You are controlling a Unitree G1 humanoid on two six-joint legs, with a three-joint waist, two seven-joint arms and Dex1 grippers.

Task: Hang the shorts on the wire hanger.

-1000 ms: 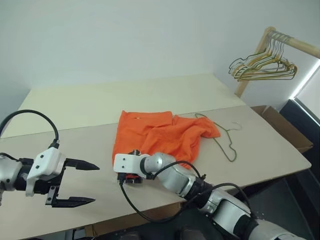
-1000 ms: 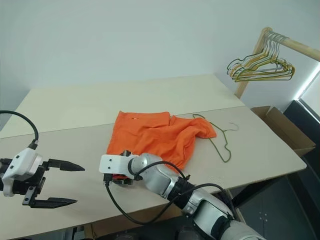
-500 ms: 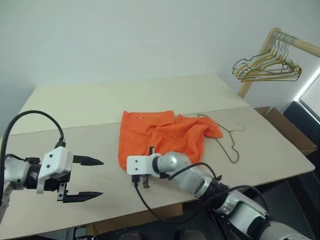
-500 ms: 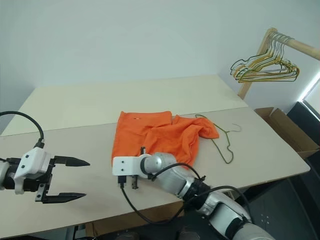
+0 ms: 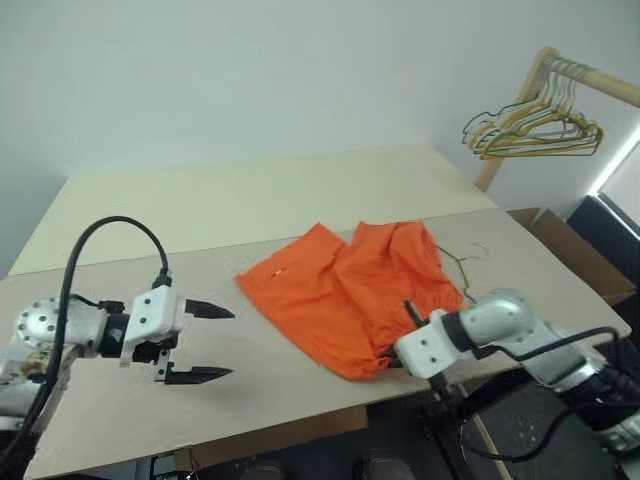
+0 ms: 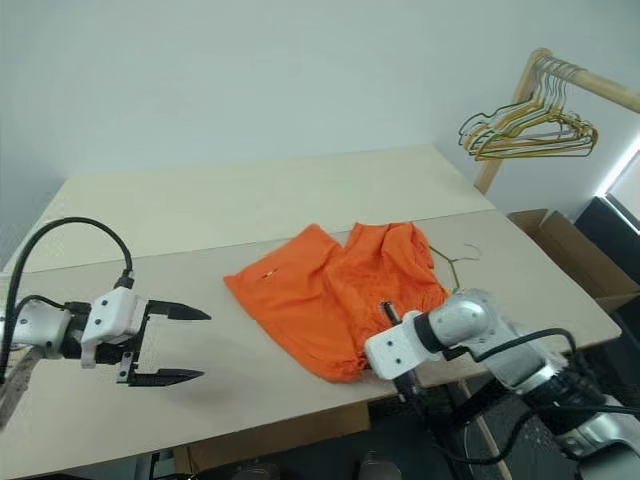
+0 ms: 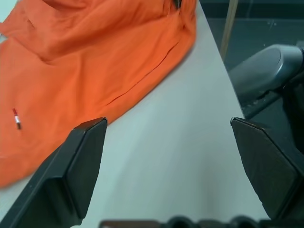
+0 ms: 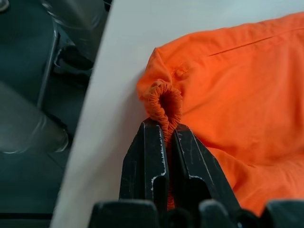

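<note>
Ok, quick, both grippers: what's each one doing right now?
Left gripper: open, empty, over the table.
Right gripper: shut on the shorts, pinching the waistband.

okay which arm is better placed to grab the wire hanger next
Probably the left. The left gripper hovers with jaws open and empty, though across the shorts from the wire hanger. The right gripper is nearer but has its jaws shut on the shorts' waistband.

Both arms are rounded silver-grey metal with white housings at the wrists, each ending in two tapered black fingers [image 5: 208,310] (scuffed on the right gripper [image 8: 166,142]); black cables loop behind.
</note>
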